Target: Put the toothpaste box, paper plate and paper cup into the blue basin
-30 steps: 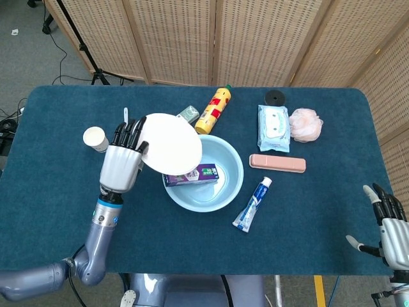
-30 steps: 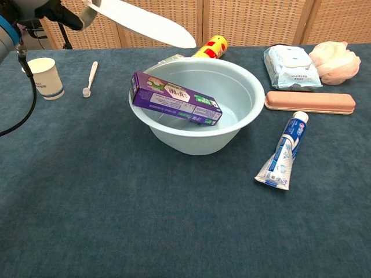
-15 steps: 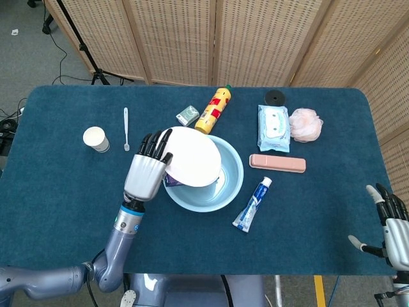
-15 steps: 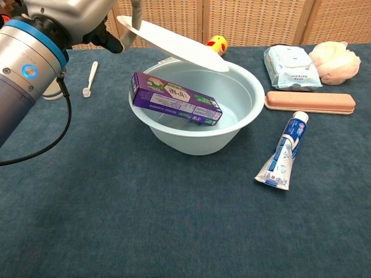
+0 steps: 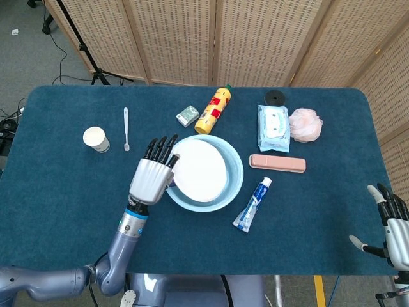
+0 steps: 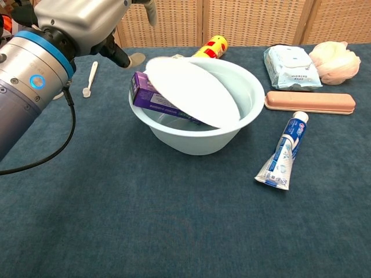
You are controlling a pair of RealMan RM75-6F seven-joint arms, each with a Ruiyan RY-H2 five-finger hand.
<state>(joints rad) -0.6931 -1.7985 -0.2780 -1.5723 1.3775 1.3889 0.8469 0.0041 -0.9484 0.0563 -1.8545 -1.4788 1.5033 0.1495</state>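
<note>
Paper plate (image 6: 191, 91) tilted in blue basin (image 6: 246, 98), covering toothpaste box (image 6: 141, 92); left hand (image 5: 152, 176) beside, fingers spread, empty. Paper cup (image 5: 95, 138) well apart left. Right hand (image 5: 391, 224) spread, empty.

The table (image 5: 64, 204), covered in dark teal cloth, carries a blue basin (image 5: 235, 171) near its middle. At its nine to ten o'clock stand a paper cup (image 5: 95, 138) and a white toothbrush (image 5: 126, 128). At twelve lie a small green box (image 5: 187, 115) and a yellow bottle (image 5: 214, 109). From one to three: black disc (image 5: 274, 97), wipes pack (image 5: 273, 127), pink puff (image 5: 305, 124), pink case (image 5: 277, 163). A toothpaste tube (image 5: 253, 204) lies at four.
</note>
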